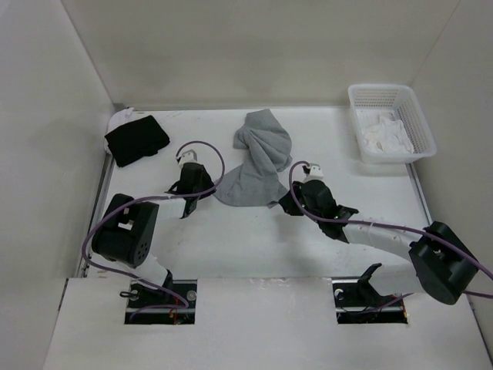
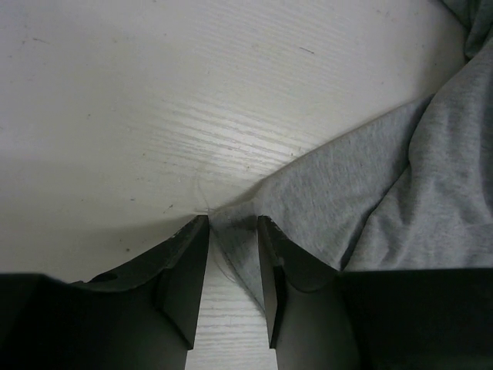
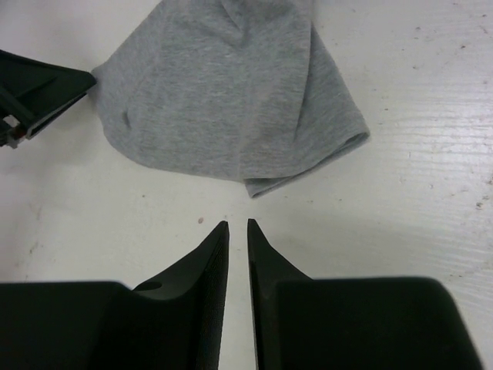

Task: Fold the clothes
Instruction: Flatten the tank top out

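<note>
White table point(image 1: 254, 239), crumpled plain grey garment point(image 1: 258, 162), no readable writing.

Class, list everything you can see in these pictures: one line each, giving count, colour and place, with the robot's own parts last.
Top: one, grey, crumpled mid-table between the arms.
Black cloth: one, black, far left corner.
Basket: one, white, far right corner.
White cloth: one, white, inside the basket.
Table: one, white, under everything.
Left gripper: one, black, jaws part open with a corner of the top between them.
Right gripper: one, black, jaws nearly shut on nothing, just short of the top's near edge.
</note>
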`<state>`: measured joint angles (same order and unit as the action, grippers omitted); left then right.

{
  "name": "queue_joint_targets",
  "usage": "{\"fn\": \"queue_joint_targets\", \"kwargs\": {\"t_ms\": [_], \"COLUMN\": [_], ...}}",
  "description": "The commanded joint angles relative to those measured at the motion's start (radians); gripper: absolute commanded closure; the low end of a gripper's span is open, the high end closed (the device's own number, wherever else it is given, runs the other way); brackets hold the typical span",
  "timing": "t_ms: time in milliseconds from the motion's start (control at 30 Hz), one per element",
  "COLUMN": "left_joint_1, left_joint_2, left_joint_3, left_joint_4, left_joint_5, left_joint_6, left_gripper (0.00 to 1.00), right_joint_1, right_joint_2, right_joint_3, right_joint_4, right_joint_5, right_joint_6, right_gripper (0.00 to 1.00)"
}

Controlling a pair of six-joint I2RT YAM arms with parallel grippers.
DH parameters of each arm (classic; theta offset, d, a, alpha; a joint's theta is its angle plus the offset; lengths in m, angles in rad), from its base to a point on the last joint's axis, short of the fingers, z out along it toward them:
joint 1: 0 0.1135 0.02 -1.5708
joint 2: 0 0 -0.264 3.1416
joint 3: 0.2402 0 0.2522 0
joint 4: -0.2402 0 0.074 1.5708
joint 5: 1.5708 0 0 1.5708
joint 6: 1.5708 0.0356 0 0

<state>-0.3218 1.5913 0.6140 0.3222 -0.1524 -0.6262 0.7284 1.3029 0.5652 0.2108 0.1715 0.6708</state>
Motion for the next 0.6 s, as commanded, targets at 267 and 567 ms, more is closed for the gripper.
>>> {"fn": "queue_joint_targets", "kwargs": {"t_ms": [267, 567], "left_joint_1": [-0.010, 0.013], "left_joint_2": [0.020, -0.470], "left_joint_3": [0.027, -0.083], "left_joint_4": [0.015, -0.067], "left_joint_5": [-0.061, -0.093], "left_joint_6": [0.003, -0.072], "left_gripper": [0.95, 0.98], "right_joint_1": [0.006, -0.067], "right_joint_2": [0.022, 0.146], "right_joint_3": [-0.014, 0.064], "right_joint_4": [0.114, 0.006], "right_joint_5": [0.026, 0.069], "right_joint_6": [0.018, 0.044], "right_gripper": [0.56, 0.39]}}
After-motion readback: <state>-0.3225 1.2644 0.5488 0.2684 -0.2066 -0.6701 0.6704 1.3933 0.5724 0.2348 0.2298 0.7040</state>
